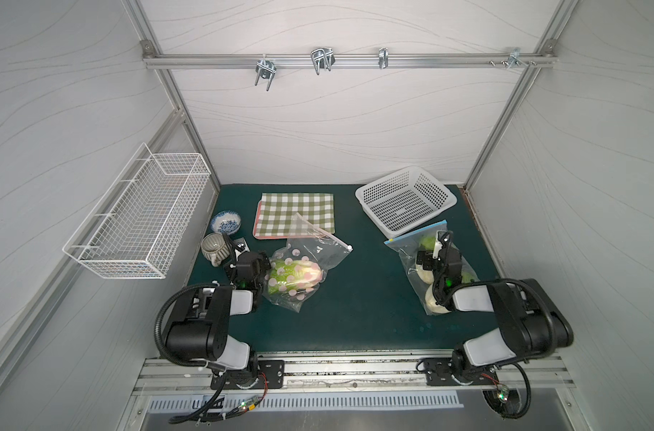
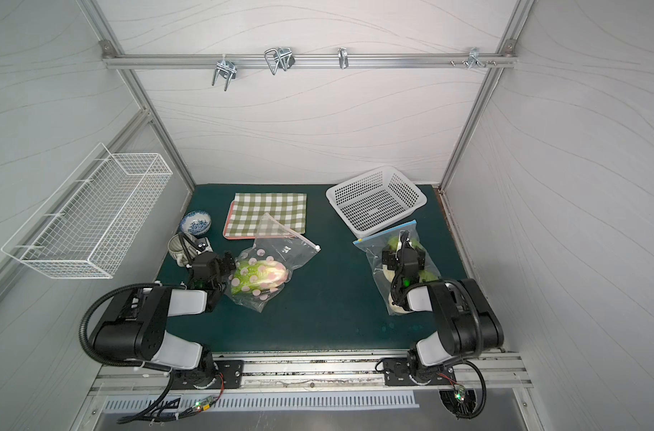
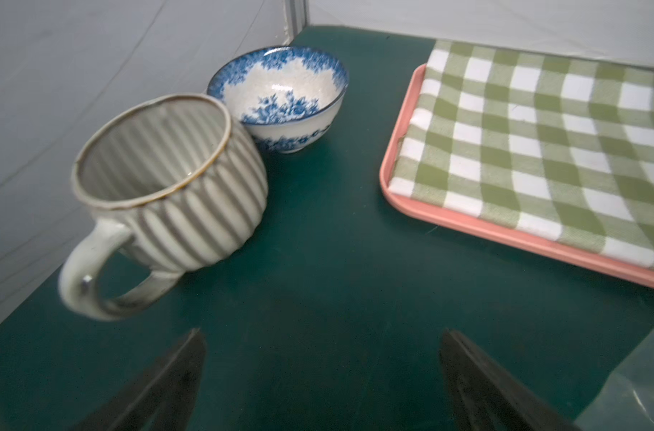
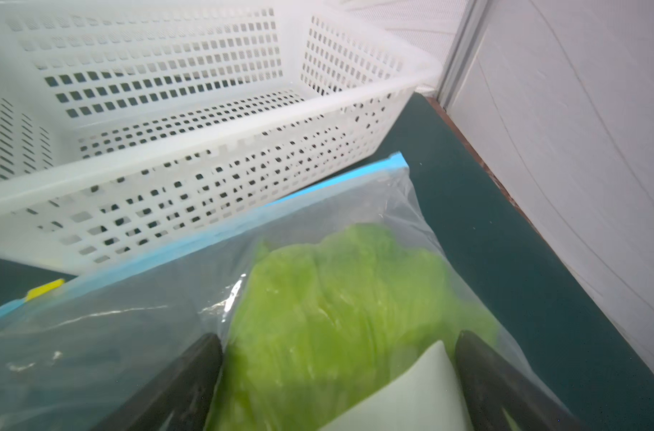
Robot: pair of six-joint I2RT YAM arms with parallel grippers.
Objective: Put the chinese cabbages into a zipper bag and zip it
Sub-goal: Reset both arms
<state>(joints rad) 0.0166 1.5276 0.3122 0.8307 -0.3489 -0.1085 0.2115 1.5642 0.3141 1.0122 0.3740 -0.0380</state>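
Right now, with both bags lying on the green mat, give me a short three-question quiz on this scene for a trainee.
1. Which lies nearest the white perforated plastic basket?
A) ribbed grey mug
B) clear zipper bag with the blue strip
C) blue-and-white bowl
2. True or false: the right arm's jaws are shut.
3. How many Chinese cabbages lie inside the pink-dotted clear zipper bag?

Key: 1 B; 2 false, they stand open; 3 one.
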